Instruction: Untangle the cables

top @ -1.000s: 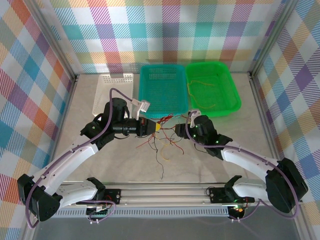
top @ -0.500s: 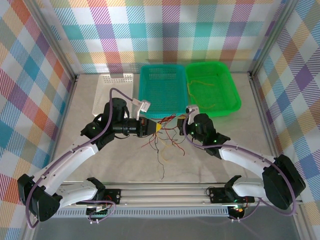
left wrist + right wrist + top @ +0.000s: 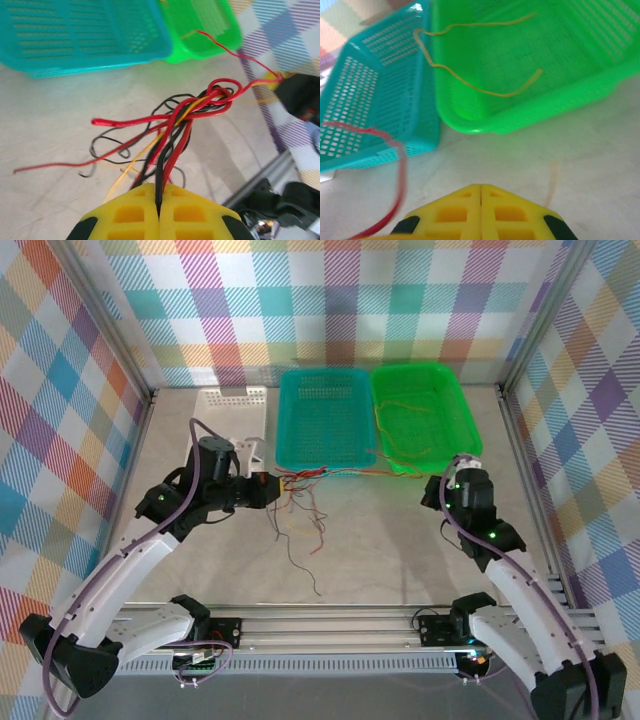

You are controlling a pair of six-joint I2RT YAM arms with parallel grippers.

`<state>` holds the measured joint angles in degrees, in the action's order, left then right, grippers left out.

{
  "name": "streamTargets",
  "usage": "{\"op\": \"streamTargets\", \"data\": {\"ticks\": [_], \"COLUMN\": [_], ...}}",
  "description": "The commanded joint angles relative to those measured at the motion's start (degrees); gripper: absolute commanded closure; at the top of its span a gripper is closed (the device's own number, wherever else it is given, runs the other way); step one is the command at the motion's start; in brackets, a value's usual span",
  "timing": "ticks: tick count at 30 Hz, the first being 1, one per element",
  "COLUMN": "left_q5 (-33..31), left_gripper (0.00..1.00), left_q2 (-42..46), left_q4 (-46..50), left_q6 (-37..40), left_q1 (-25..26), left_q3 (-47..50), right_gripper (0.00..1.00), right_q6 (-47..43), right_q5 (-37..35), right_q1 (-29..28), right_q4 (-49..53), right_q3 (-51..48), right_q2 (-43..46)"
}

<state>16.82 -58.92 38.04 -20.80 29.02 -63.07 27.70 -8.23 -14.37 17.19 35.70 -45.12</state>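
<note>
Several thin cables [image 3: 216,95], red, black and yellow, hang knotted over the table just before the teal basket [image 3: 320,455], their near ends pinched in the pressed-together left gripper [image 3: 160,191]. One red strand [image 3: 235,50] runs from the knot to the right gripper [image 3: 481,189], clamped on it. They look light, limp and slippery, so grip near the knot.

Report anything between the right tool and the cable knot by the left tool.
Bare table lies between the right tool and the cable knot ahead of the left tool; a red strand spans the gap.
</note>
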Motion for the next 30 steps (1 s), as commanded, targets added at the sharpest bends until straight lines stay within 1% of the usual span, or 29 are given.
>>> {"op": "streamTargets", "data": {"ticks": [1, 4, 8, 12, 17, 20, 24, 28, 30], "left_q5": [-5.4, -4.5, -6.5, -9.1, -8.9, -9.5, -9.9, -9.7, -9.5], "left_gripper": [1.00, 1.00, 1.00, 1.00, 1.00, 1.00, 1.00, 1.00, 1.00], "left_q2": [0.4, 0.0, -0.4, -1.4, -2.2, -2.2, -3.1, -4.0, -4.9], "left_q4": [5.3, 4.8, 4.3, 4.2, 3.9, 4.1, 4.8, 5.2, 5.7], "left_q6": [-0.5, -1.0, -0.3, 0.3, 0.8, 1.1, 1.6, 2.1, 2.3], "left_q1": [-3.1, -4.3, -4.5, -4.7, -4.9, -5.0, -5.0, -5.0, -5.0], "left_q3": [-1.0, 0.3, 1.5, 3.0, 4.3, 4.1, 4.2, 4.1, 3.9], "right_gripper": [1.00, 1.00, 1.00, 1.00, 1.00, 1.00, 1.00, 1.00, 1.00], "right_q6": [2.2, 2.8, 3.7, 4.8, 4.8, 5.3, 5.6, 7.1, 7.3], "right_q5": [7.4, 10.4, 8.0, 8.6, 9.1, 9.7, 8.4, 10.8, 10.4], "right_q1": [5.4, 9.1, 13.2, 18.4, 23.4, 24.8, 25.0, 25.0, 25.0], "right_q4": [11.6, 15.0, 19.3, 23.7, 28.9, 30.9, 33.8, 35.9, 37.4], "right_q3": [4.3, 7.9, 12.7, 18.8, 28.1, 33.7, 42.1, 49.9, 54.0], "right_q2": [1.0, 0.9, 2.6, 3.5, 3.4, 3.1, 2.6, 1.3, 0.9]}}
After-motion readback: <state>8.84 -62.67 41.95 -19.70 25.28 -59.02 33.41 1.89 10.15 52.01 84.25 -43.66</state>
